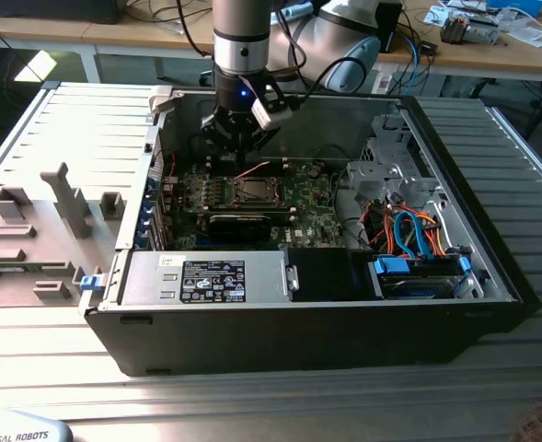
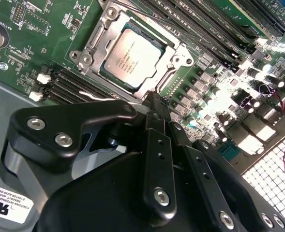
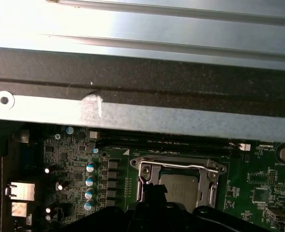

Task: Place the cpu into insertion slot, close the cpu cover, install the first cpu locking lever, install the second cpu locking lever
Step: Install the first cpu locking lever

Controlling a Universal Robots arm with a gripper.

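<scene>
Gripper point(image 2: 154, 104) fingers closed together, nothing held, tips at socket edge. CPU point(image 2: 131, 57) seated in insertion slot point(image 2: 91, 46), cover point(image 3: 181, 166) down. Memory slots point(image 2: 67, 87) adjacent; capacitors point(image 3: 90, 186) nearby.

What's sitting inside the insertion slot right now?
The cpu lies in the insertion slot, with the cpu cover closed around it. Its underside and the socket contacts are covered.
</scene>
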